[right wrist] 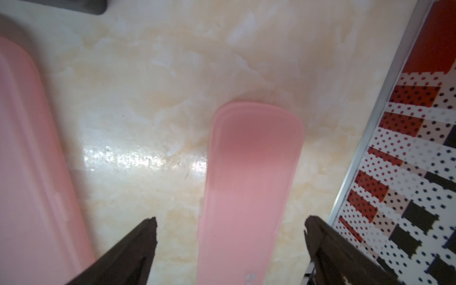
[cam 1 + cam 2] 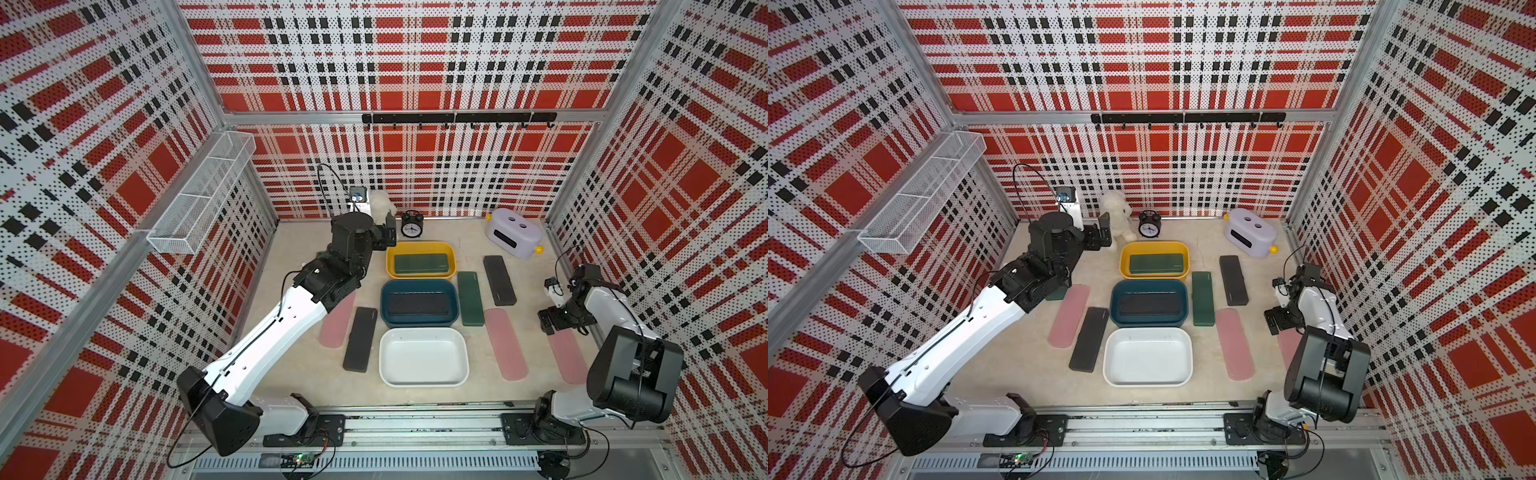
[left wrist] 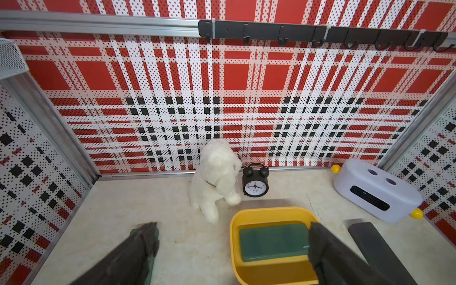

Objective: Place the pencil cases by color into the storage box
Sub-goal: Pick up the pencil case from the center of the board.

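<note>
Right gripper point(image 1: 230, 222) spread wide, empty, over the end of a pink case point(image 1: 256, 153) near the right edge of the tabletop point(image 1: 148, 98).

Risk: the case is thin, smooth and lies flat, so the fingers may skid off it or scrape the surface.

Left gripper point(image 3: 232, 227) spread, empty, by the yellow tub point(image 3: 271, 270). White tub point(image 2: 422, 331) empty.

Bright, even light falls from above in both top views, leaving only faint, soft shadows on the table point(image 2: 482, 392). In the right wrist view a white glare streak crosses the glossy table, and the pink case point(image 1: 249, 177) between the dark tips looks soft. The walls point(image 2: 851, 104) bow outward toward the picture edges.
</note>
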`<action>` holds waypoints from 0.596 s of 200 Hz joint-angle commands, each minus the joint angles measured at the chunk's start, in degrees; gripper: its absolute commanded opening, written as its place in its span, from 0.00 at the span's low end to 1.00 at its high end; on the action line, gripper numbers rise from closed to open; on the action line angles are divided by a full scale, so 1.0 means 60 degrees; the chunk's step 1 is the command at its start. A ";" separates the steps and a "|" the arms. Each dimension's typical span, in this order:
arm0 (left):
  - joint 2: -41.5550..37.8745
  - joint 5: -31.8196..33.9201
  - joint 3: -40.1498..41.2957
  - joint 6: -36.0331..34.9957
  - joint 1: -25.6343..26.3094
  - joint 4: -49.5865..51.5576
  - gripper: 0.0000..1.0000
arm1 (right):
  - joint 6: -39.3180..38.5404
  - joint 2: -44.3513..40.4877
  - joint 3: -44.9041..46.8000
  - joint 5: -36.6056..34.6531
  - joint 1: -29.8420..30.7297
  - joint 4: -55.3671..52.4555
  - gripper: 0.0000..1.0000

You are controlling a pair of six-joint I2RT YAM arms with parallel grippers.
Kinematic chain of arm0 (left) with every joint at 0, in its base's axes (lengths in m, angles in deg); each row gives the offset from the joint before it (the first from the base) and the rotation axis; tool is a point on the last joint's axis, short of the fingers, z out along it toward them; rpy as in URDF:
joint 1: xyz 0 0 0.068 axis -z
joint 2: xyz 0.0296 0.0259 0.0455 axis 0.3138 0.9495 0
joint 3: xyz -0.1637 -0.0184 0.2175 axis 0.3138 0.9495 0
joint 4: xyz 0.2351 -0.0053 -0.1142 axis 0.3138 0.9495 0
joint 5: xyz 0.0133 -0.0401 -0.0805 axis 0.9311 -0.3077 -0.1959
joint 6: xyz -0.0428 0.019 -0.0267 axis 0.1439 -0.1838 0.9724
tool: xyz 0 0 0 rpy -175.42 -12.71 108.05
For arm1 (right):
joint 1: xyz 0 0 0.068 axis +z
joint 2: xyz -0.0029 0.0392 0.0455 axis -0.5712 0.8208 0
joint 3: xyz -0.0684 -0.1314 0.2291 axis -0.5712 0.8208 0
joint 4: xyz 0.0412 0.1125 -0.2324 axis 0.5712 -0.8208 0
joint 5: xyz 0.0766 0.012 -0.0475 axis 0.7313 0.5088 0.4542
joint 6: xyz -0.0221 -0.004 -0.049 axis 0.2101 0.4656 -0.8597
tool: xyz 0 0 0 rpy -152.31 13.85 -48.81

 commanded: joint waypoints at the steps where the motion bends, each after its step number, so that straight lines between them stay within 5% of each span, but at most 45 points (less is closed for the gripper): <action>1: 0.0054 0.0087 -0.0333 -0.0121 -0.0162 0.0118 0.99 | 0.0087 0.0289 -0.0002 0.0078 -0.0213 0.0336 1.00; 119: 0.0306 -0.0174 -0.0352 -0.0447 -0.0512 -0.0010 0.99 | 0.0403 0.1886 -0.0367 -0.0161 -0.0633 0.0519 1.00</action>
